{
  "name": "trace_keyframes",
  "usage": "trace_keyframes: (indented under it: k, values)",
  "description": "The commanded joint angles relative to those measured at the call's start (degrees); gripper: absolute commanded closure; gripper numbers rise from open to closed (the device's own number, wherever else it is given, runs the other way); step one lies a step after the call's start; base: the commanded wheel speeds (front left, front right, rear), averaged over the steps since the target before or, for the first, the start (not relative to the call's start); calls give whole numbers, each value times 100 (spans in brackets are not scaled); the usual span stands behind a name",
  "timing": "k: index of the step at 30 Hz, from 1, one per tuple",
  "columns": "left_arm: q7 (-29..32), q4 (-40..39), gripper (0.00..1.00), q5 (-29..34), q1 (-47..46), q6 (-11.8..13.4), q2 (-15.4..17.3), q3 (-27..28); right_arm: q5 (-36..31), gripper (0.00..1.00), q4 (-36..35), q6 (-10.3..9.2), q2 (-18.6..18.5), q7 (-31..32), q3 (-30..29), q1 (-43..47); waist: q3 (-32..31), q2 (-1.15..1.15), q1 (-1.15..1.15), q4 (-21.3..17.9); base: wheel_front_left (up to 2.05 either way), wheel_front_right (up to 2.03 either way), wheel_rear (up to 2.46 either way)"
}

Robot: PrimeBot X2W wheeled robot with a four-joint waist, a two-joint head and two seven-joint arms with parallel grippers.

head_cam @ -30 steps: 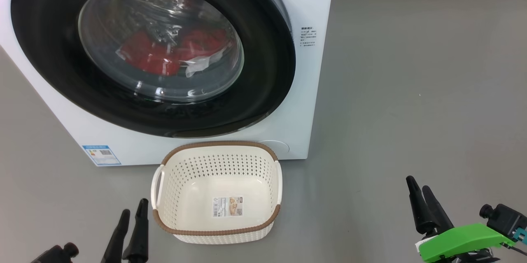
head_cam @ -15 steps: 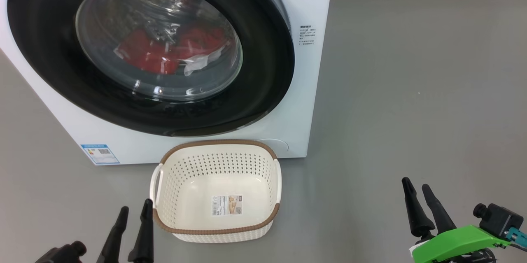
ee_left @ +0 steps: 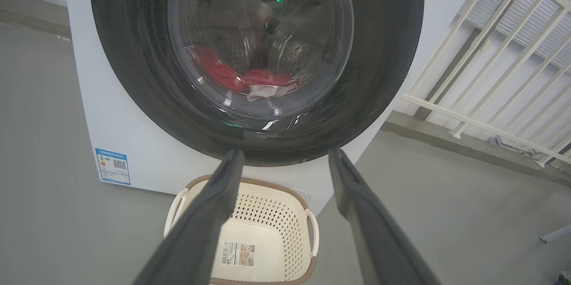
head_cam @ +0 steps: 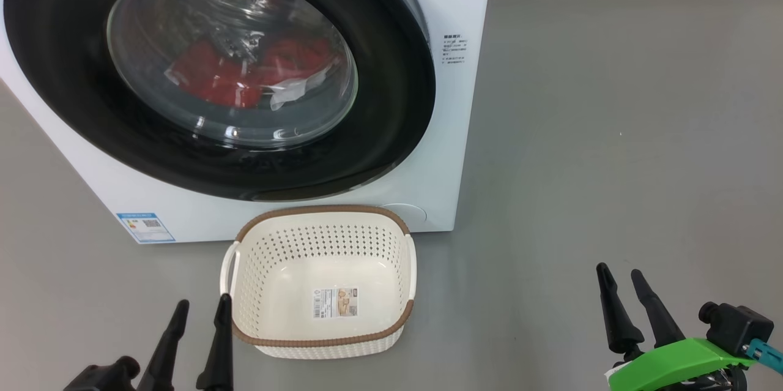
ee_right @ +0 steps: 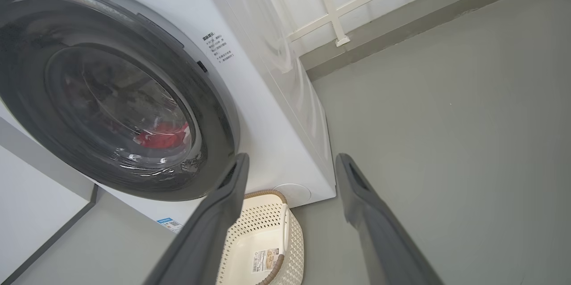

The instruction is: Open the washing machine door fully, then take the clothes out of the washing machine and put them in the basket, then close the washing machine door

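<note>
Left gripper (head_cam: 204,300) and right gripper (head_cam: 619,268) gape empty; I'd best hook the washing machine door (head_cam: 391,103) (shut) at its right rim.

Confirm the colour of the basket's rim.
The basket has a brown, woven-look rim over a cream perforated body. The head view shows it best.

The basket (head_cam: 320,281) sits before the washing machine (head_cam: 465,134), the washing machine door (head_cam: 391,97) shut.

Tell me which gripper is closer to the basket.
The left gripper: in the head view it stands right beside the basket's near left corner, while the right gripper is far off to the right, over bare floor.
</note>
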Motion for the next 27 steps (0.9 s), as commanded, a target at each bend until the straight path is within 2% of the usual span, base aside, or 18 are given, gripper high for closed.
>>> trace_keyframes:
  k: [1, 27]
  values:
    - [-79, -178, 0, 178, -21, 2, 61, 116, -195, 0, -153, -4, -83, -78, 97, -29, 4, 0, 0, -2, 0, 0, 0]
    - [-488, -55, 0, 1786, 45, 3, 55, 149, -1602, 0, -188, -5, -93, -489, -64, 130, 37, 0, 0, -52, 0, 0, 0]
